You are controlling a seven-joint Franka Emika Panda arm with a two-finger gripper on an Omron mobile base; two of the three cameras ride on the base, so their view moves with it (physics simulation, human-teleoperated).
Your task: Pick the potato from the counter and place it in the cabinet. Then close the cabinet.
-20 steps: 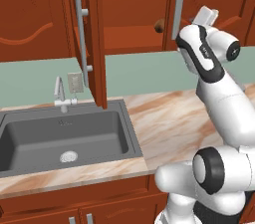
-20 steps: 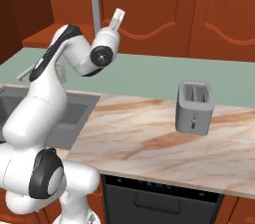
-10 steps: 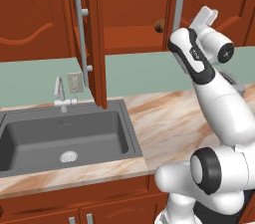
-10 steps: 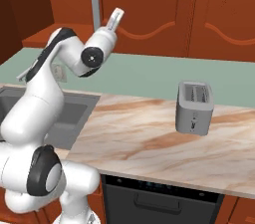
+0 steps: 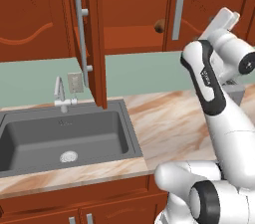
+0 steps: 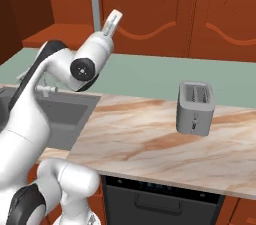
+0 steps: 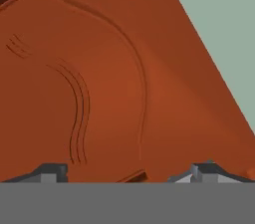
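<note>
1. Two fingertips (image 7: 50,172) of mine rise at the bottom of the hand view, set wide apart with nothing between them; my gripper (image 7: 129,173) is spread and empty.
2. My gripper, base views: raised high on my arm, just in front of the cabinet's (image 5: 134,4) right-hand door, whose arched carving fills my hand view.
3. Counter (image 5: 169,123): beige-pink marbled slab directly below my arm, running from the sink to the toaster side.
4. Sink (image 5: 60,136): dark grey basin set in the counter on my left, with a drain at its middle and a silver faucet (image 5: 61,96) at its back edge.
5. Toaster (image 6: 195,107): silver, two slots, upright on the counter to my right, well apart from my hand.
6. Cabinet, left door (image 5: 92,34): swung out edge-on over the sink, long silver bar handle (image 5: 79,36) facing left.
7. Cabinet, right door: long silver handle (image 5: 179,8), beside my wrist.
8. Potato (image 5: 160,25): small brown lump resting on the shelf inside the open cabinet, just left of the right door's handle.
</note>
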